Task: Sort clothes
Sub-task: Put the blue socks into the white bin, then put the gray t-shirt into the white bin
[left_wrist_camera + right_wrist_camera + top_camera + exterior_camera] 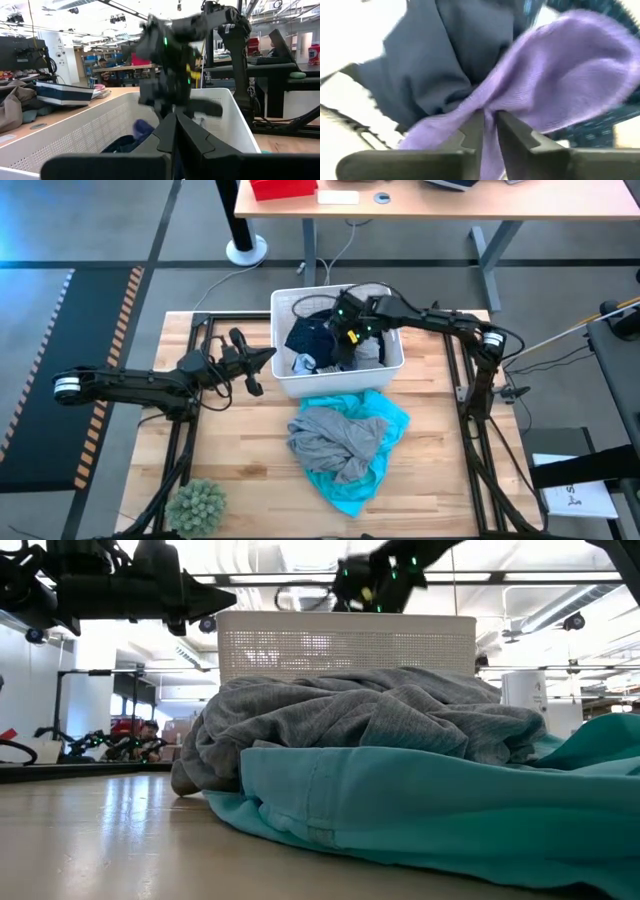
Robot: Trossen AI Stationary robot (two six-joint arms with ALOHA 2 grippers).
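Observation:
A white slotted basket [290, 385] stands mid-table with navy [310, 340], black and white clothes in it. My right gripper [350, 332] reaches over the basket from the table's right and is shut on a light blue-violet cloth [560, 75]; a navy garment [445, 55] lies behind it. My left gripper [268, 357] is shut and empty, just left of the basket's left wall, pointing at the basket [75, 140]. A grey garment [335, 438] lies on a turquoise one [385, 425] on the table in front of the basket. My right gripper pinches a gathered fold of the light blue-violet cloth [489, 102] between its two fingertips; the cloth bunches there and fans out beyond them. The fingers slant down into the basket from the table's right. Whether the cloth is clear of the other clothes, I cannot tell.
A green succulent-like plant sits at the table's near left corner. Bare wood shows to the left and right of the grey and turquoise pile. In the low view the pile [380, 730] hides most of the basket [345, 640].

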